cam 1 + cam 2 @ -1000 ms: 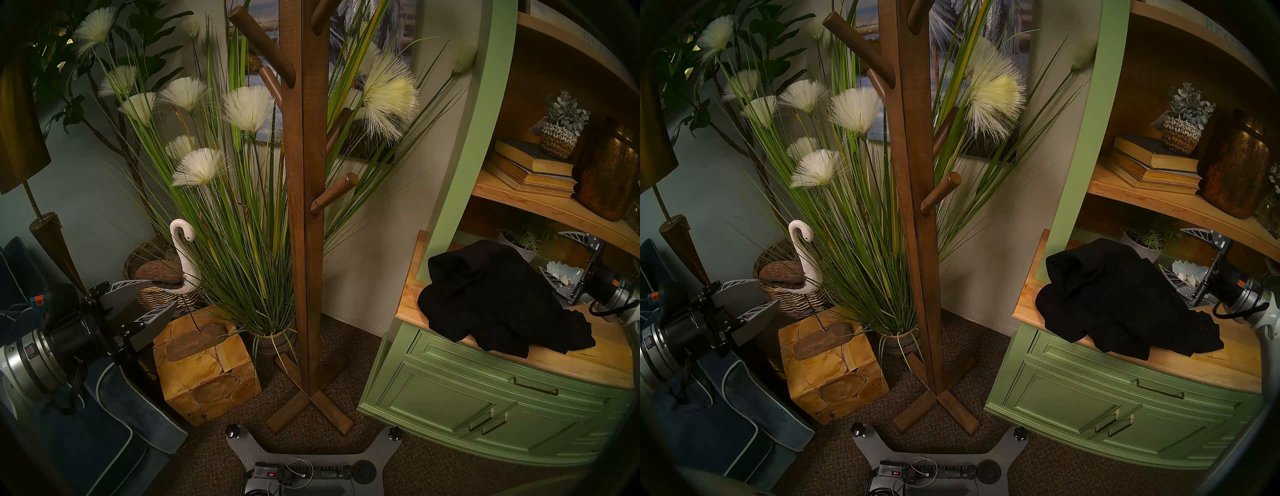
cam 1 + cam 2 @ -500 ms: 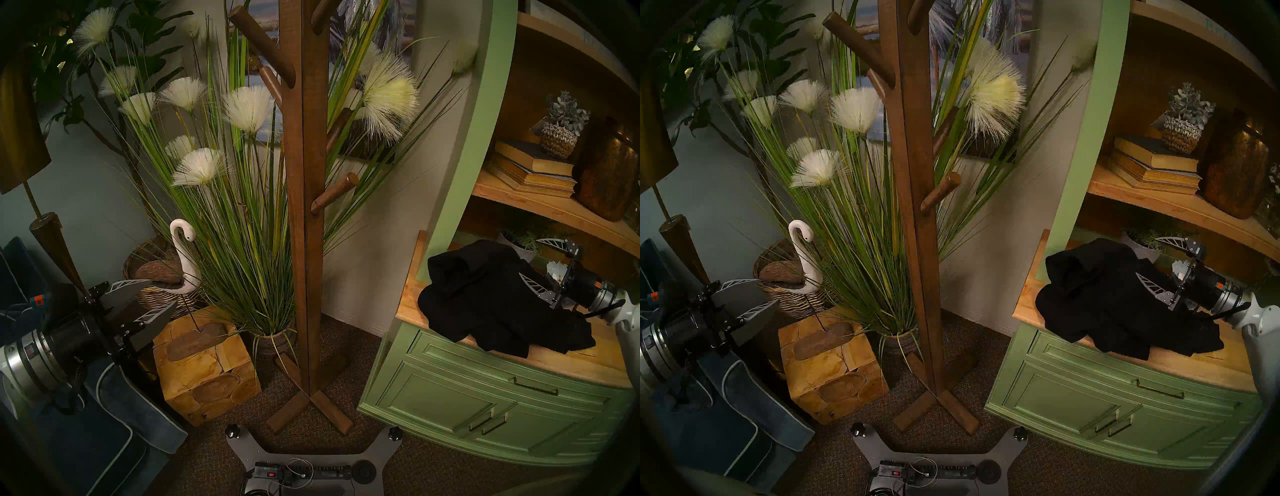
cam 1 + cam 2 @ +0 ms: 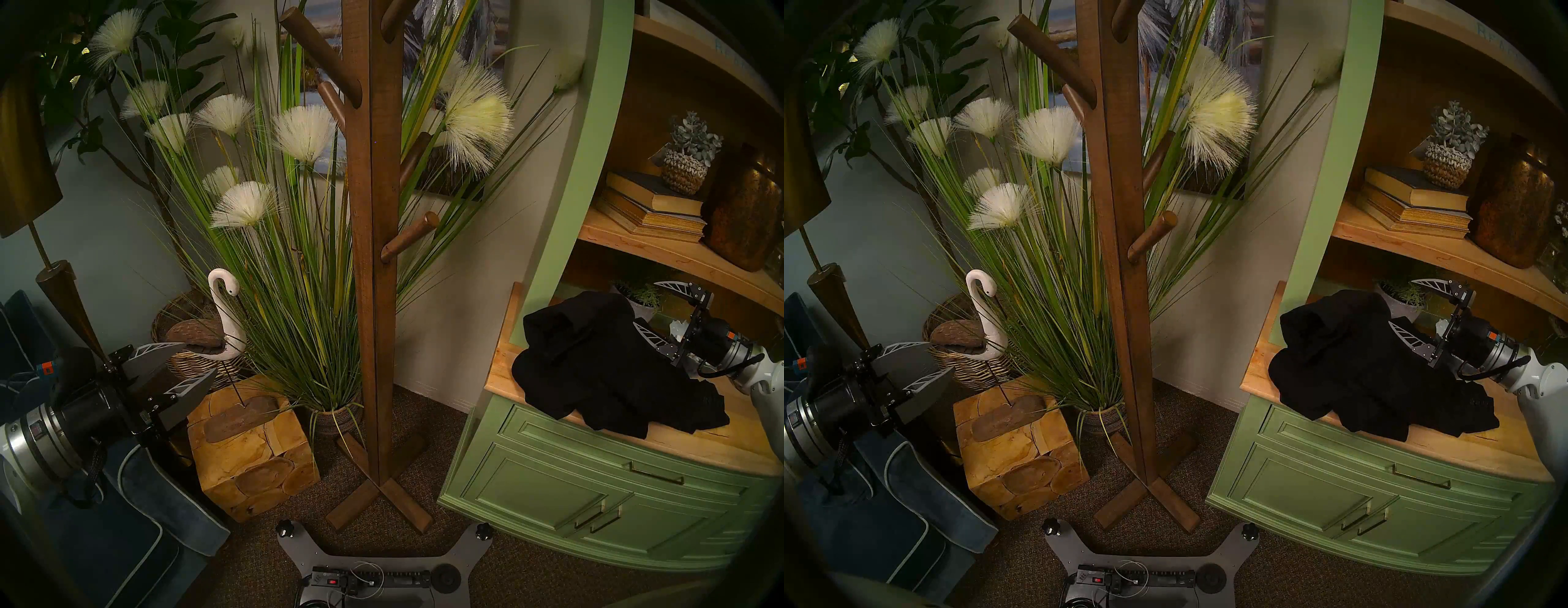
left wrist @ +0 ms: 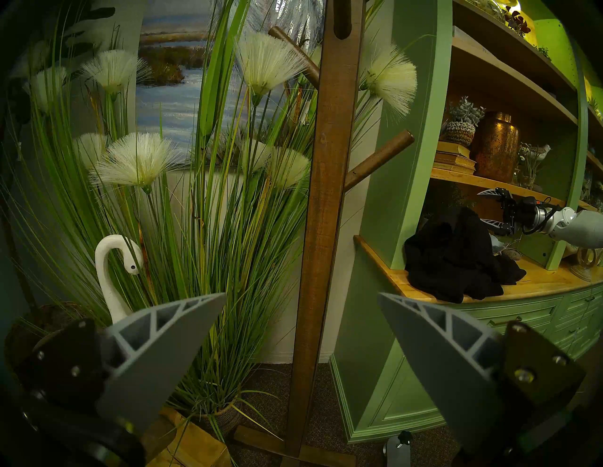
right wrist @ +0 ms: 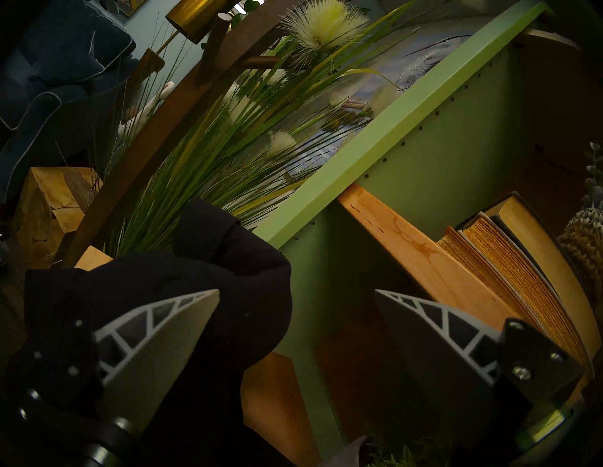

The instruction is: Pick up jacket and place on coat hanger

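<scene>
The black jacket [image 3: 594, 365] lies crumpled on the wooden counter [image 3: 700, 441] of the green cabinet; it also shows in the other views [image 3: 1348, 369] [image 4: 453, 257] [image 5: 163, 280]. My right gripper [image 3: 645, 303] [image 3: 1400, 302] [image 5: 297, 290] is open at the jacket's back right. Its lower finger rests over the cloth and its upper finger is above it, near a small potted plant. The brown wooden coat stand [image 3: 373, 254] [image 3: 1119, 254] [image 4: 323, 212] stands on the carpet left of the cabinet, pegs bare. My left gripper [image 3: 200, 358] [image 4: 301, 293] is open and empty, far left.
The green cabinet [image 3: 572, 488] has a shelf just above the jacket holding books [image 3: 649, 208] and a copper vase [image 3: 742, 208]. Tall grass plant [image 3: 297, 254], a wooden block [image 3: 254, 458] with a white swan [image 3: 222, 314], a basket and a blue armchair [image 3: 140, 530] crowd the left.
My right gripper has moved left from behind the jacket onto its back right, its lower finger now over the cloth. The left arm has not moved.
</scene>
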Robot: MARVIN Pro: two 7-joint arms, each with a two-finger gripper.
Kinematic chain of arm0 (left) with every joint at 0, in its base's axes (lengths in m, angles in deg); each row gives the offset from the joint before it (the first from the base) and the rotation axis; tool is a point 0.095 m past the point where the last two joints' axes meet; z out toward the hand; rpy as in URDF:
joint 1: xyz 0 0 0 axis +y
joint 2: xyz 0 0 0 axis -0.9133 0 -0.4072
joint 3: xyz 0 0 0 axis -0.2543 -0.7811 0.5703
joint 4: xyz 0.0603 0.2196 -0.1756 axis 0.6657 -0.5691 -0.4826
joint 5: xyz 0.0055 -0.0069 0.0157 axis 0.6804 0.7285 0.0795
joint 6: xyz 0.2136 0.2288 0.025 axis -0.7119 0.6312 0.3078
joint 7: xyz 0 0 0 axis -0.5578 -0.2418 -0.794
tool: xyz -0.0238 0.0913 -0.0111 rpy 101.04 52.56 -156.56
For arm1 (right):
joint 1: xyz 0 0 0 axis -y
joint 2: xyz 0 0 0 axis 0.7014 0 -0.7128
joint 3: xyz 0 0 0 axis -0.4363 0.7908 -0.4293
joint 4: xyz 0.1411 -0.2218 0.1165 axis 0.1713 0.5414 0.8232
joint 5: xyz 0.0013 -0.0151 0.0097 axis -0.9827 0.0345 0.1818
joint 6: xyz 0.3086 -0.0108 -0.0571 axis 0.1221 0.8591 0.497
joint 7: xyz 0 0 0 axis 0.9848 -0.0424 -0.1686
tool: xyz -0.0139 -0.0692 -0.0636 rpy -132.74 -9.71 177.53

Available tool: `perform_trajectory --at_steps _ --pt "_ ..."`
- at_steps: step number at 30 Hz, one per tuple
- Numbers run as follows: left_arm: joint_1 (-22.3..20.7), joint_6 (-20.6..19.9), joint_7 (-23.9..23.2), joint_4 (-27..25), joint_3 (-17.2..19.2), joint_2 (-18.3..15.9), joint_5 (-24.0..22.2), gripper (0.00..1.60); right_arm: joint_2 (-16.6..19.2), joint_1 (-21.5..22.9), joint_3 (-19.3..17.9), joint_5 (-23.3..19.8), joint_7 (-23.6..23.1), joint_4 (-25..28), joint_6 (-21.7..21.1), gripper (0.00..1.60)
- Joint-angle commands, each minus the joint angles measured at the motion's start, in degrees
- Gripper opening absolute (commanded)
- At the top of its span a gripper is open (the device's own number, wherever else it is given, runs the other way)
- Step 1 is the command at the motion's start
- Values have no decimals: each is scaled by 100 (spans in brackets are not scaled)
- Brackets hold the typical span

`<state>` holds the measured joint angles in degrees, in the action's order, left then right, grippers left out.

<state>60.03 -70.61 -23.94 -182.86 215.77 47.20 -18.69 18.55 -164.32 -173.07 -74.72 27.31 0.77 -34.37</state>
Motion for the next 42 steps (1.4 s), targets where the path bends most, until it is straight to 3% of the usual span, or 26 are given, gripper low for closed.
perform_trajectory --at_steps 1,5,11,16,19,26,34,42 --pt "-25 -10 -58 -83 1 -1 -83 160 522 213 285 -420 -530 -33 10 160" --pt "-26 -7 -53 -81 -2 -1 -75 160 748 358 541 -466 -394 -27 -84 160" --pt "-27 -4 -47 -78 -5 -2 -65 160 879 655 644 -476 -320 121 -271 160" --pt "-27 -5 -48 -78 -5 -1 -65 160 947 833 743 -458 -455 145 -523 160" --pt "-28 -6 -50 -79 -4 -1 -68 160 999 971 912 -435 -632 152 -834 160" --pt "-29 -7 -53 -81 -3 1 -70 160 1076 1185 1426 -520 -865 15 -1047 160" --pt "-30 -5 -49 -78 -5 0 -64 160 833 1524 1743 -527 -904 -99 -1031 160" --pt "-30 -3 -45 -75 -7 0 -56 160 293 1946 2034 -529 -784 -209 -863 160"
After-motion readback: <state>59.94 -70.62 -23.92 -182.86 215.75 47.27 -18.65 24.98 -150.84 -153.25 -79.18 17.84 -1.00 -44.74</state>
